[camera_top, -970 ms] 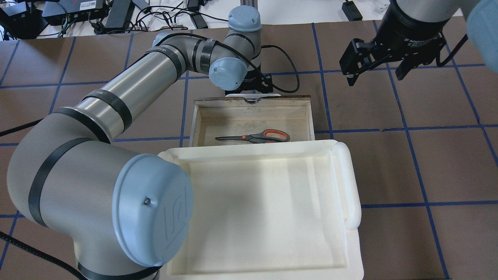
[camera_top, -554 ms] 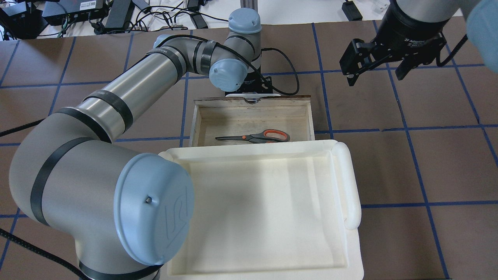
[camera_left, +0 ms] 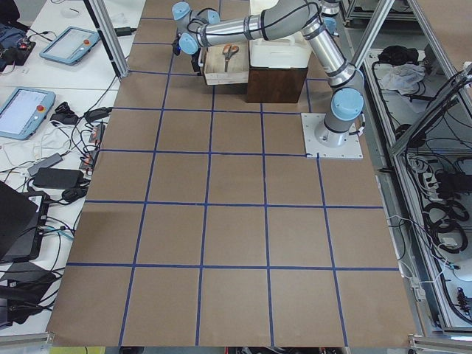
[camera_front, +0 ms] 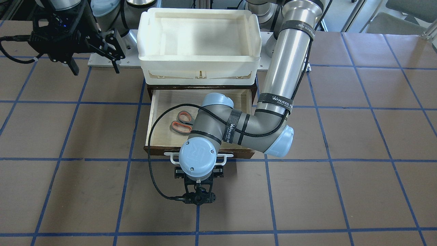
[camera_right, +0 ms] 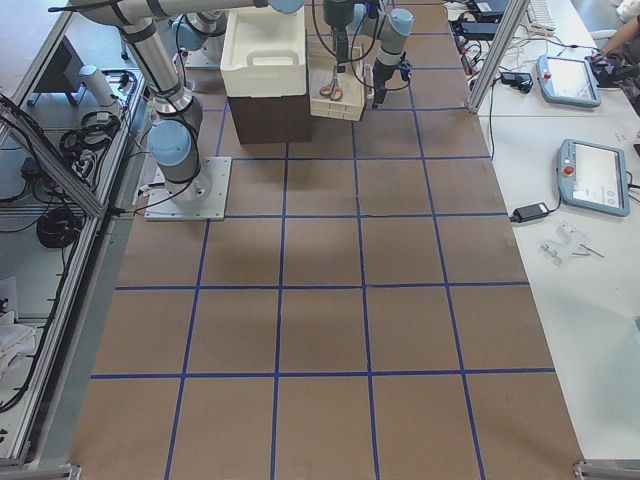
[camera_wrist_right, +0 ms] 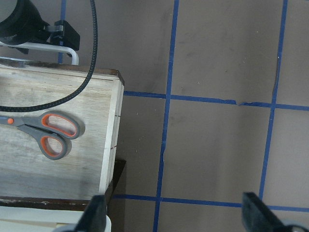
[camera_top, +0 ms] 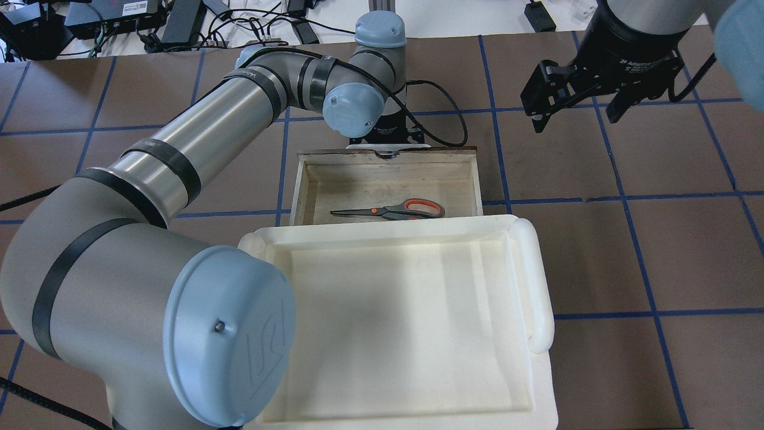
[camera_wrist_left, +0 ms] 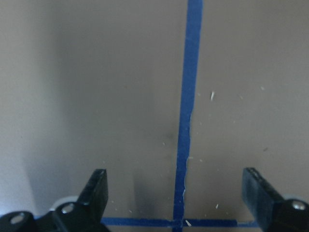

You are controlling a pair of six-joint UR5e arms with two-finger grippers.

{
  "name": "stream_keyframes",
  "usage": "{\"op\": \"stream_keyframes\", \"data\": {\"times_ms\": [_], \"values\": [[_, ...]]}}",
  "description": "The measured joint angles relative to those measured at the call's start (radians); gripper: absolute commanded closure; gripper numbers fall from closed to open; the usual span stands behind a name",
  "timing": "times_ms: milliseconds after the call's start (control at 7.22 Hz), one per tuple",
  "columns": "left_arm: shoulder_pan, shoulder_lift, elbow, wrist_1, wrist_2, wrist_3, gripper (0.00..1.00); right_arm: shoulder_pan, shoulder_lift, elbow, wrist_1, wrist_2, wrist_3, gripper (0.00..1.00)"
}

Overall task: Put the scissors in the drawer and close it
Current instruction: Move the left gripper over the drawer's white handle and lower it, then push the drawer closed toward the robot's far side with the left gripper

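The scissors [camera_top: 394,210] lie flat inside the open drawer [camera_top: 301,185], with their grey and orange handles toward the drawer's right side. They also show in the front view [camera_front: 182,122] and the right wrist view [camera_wrist_right: 46,131]. My left gripper [camera_wrist_left: 176,186] points down just beyond the drawer's dark front, over the white bar handle [camera_front: 170,157]. Its fingers are wide apart with only the table between them. My right gripper [camera_top: 576,113] hangs open and empty above the table, right of the drawer.
A white plastic tray [camera_top: 531,280] sits on top of the cabinet, above the drawer's rear part. My left arm's forearm [camera_front: 239,128] crosses over the drawer. A black cable [camera_front: 152,171] loops off the left wrist. Blue tape lines grid the brown table.
My left arm has shifted slightly and its wrist has turned a little above the drawer handle. The drawer, the scissors and my right arm have not moved.
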Motion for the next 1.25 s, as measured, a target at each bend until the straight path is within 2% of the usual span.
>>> {"op": "stream_keyframes", "data": {"times_ms": [1247], "values": [[-0.027,0.096,-0.001,-0.135,-0.007,-0.005,0.0,0.0,0.004,0.001,0.0,0.002,0.004,0.0]]}}
